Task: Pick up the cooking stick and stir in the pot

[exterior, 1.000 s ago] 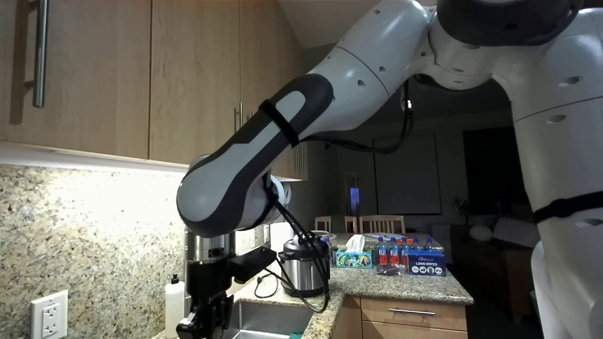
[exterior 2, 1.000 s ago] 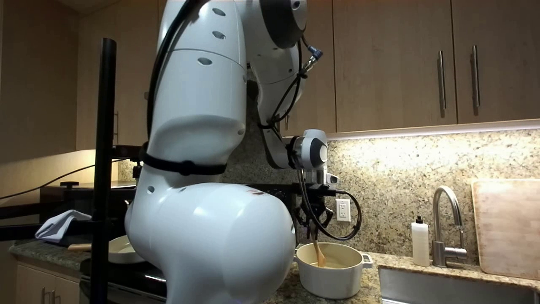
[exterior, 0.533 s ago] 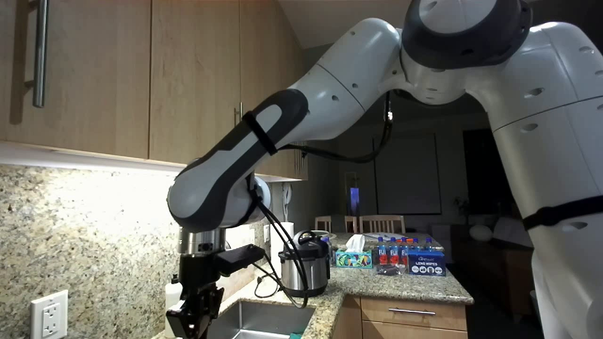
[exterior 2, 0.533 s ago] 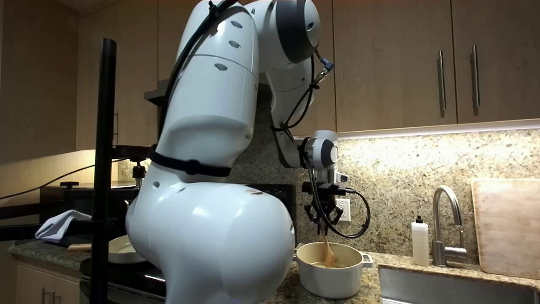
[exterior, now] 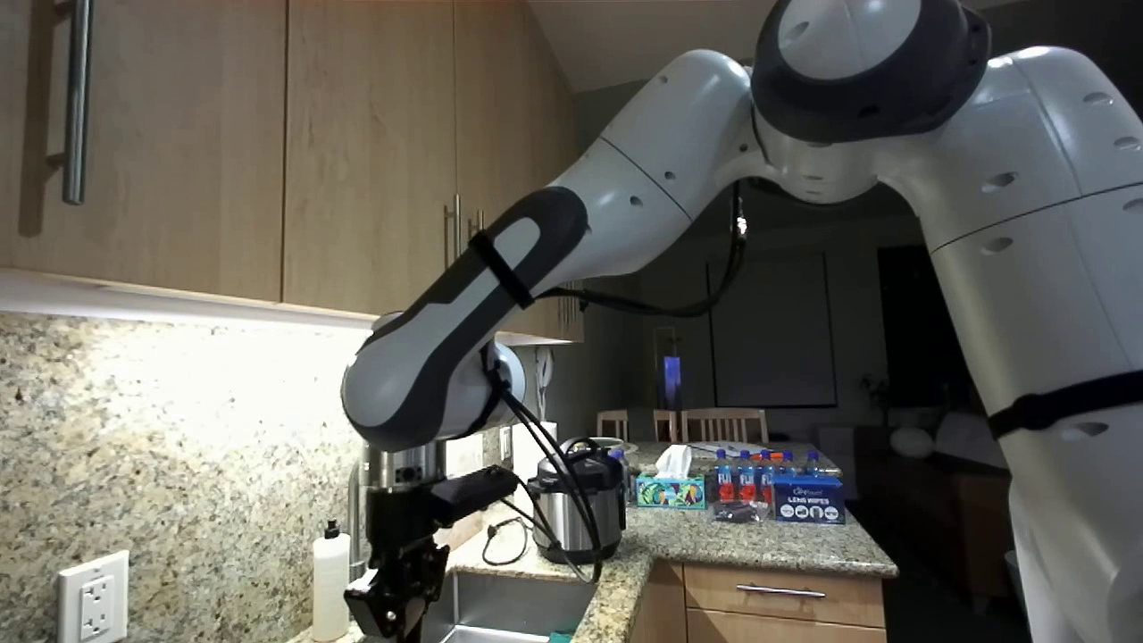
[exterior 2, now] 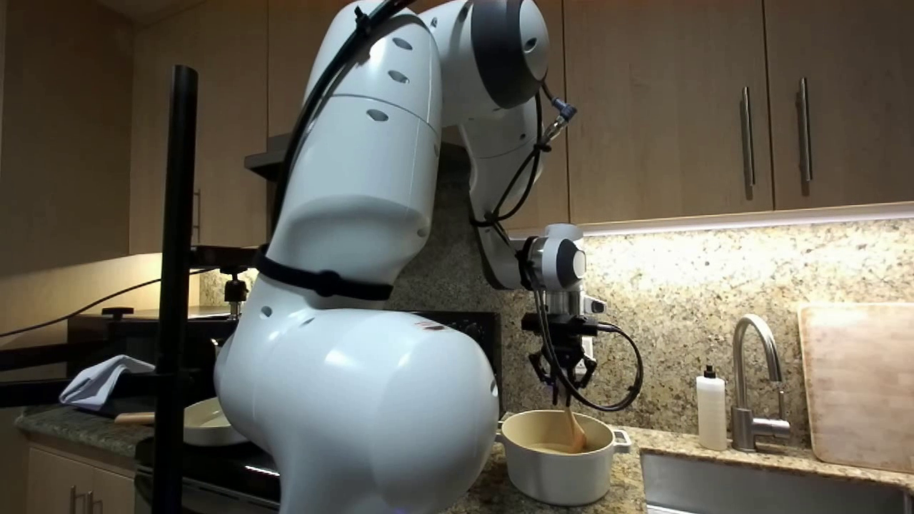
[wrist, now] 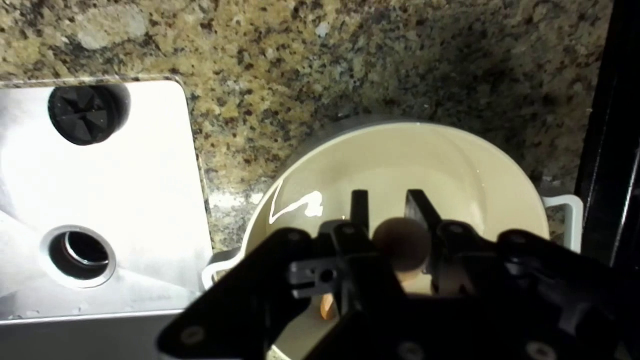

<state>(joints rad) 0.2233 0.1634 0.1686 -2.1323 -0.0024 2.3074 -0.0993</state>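
The cooking stick is a wooden spoon (exterior 2: 575,434), held nearly upright and slightly tilted. Its lower end is inside the pot (exterior 2: 560,475), near the right side in that exterior view. My gripper (exterior 2: 562,397) is above the pot with its fingers closed around the handle. In the wrist view the round handle end of the spoon (wrist: 400,243) sits between the fingers of the gripper (wrist: 387,195). The pot's cream inner wall (wrist: 400,150) surrounds them there. I cannot tell if the spoon touches the pot's bottom. In an exterior view the pot is out of frame.
A sink (wrist: 150,200) lies beside the pot, with a faucet (exterior 2: 750,385) and a white soap bottle (exterior 2: 711,410) behind it. A pan (exterior 2: 207,425) is on the stove side. Wall cabinets (exterior 2: 664,107) hang above the counter. A pressure cooker (exterior: 579,509) stands past the sink.
My gripper and the spoon have moved to the right across the pot in an exterior view. The gripper now hangs slightly lower. The pot has stayed in place.
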